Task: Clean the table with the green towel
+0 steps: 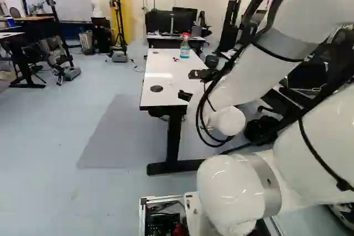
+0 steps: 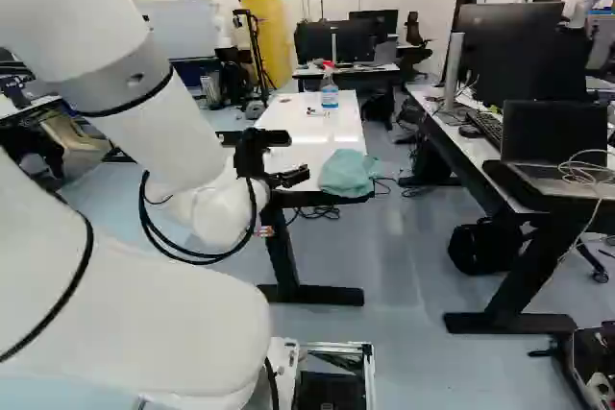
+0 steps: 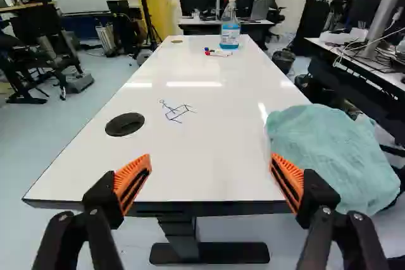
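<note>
My gripper [image 2: 288, 158] is in front of the near end of the white table [image 2: 312, 149] in the right base view. In the wrist view the gripper [image 3: 211, 178] stands open, its orange-padded fingers wide apart with nothing between them. The crumpled green towel [image 3: 329, 150] lies at the table's near right corner, partly hanging over the edge, beyond and beside the right-hand finger. Dark pen lines [image 3: 177, 112] mark the white tabletop [image 3: 202, 150] ahead of the gripper.
A spray bottle [image 3: 230, 33] and several markers [image 3: 218, 53] stand and lie towards the table's far end. A round dark grommet [image 3: 124, 124] sits near its left edge. To the right is a desk [image 2: 461, 141] with monitors and a laptop [image 2: 554, 146].
</note>
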Available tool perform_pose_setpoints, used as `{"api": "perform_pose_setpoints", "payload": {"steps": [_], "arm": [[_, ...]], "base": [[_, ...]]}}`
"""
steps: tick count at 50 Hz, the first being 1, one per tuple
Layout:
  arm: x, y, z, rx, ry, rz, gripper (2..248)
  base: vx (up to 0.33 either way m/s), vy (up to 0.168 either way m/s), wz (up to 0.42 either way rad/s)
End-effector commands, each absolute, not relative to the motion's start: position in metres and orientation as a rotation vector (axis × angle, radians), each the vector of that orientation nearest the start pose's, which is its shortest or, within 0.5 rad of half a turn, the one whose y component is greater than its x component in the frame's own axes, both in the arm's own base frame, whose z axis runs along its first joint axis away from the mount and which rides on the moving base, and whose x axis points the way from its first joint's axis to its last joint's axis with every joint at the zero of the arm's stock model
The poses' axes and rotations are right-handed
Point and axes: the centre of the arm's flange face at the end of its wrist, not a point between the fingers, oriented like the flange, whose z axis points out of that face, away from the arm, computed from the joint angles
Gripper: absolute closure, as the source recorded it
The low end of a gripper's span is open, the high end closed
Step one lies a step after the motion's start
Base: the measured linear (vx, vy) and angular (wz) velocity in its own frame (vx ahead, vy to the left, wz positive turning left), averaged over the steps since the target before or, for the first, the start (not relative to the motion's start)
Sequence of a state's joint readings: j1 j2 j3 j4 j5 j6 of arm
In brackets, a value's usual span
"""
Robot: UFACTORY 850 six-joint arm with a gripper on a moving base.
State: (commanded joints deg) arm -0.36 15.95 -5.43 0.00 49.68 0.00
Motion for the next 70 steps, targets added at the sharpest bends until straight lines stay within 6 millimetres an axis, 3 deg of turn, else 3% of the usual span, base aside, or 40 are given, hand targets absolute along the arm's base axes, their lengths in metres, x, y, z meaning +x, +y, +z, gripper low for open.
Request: {"api": "perform_pose_setpoints", "payload": {"steps": [42,70], "arm": [[0.301,-0.047,0.413,-2.516,0.194,-2.029,3],[0.328,-0.077,0.432,-2.615,0.302,-1.955,3]], "base": [[0.0,0.0,0.0],[0.0,0.0,0.0]]}}
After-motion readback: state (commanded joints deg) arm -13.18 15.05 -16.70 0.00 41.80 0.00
